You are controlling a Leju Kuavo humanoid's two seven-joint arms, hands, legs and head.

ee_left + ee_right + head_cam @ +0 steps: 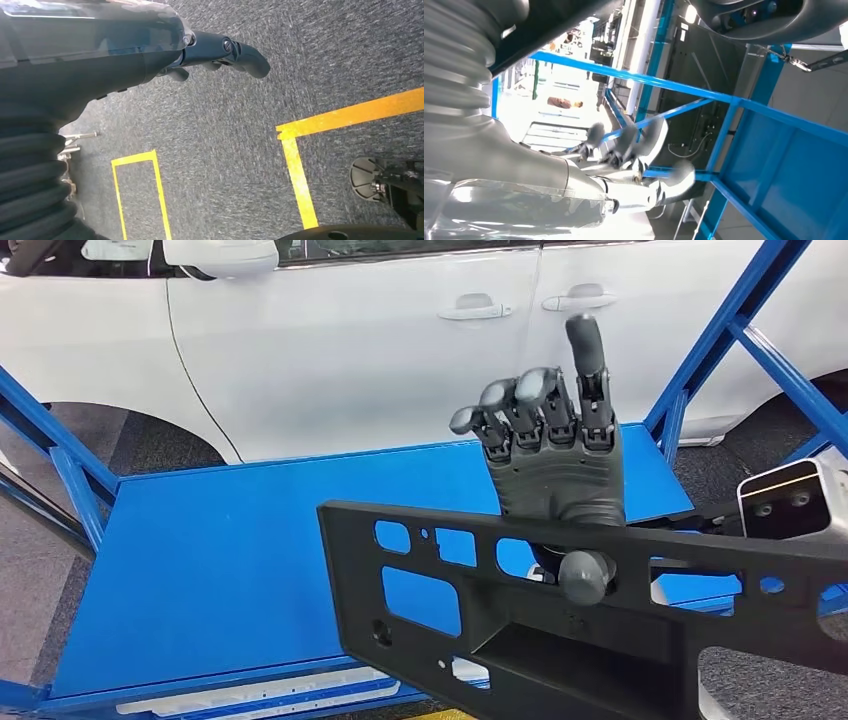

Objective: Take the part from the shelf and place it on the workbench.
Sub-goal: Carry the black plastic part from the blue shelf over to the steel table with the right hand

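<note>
The part is a long black plastic panel with several cut-outs, held low in the head view and tilted down to the right. My right hand grips it near its upper edge. The palm is behind the panel, the thumb presses on its front, and the fingers stick up above it. The panel hangs in front of and above the blue deck of a blue frame. In the right wrist view the right hand is blurred against the blue bars. My left hand hangs over the floor and holds nothing.
A white car stands close behind the blue deck. Slanted blue struts rise at the right and a blue strut at the left. Grey carpet with yellow tape lines lies under the left hand.
</note>
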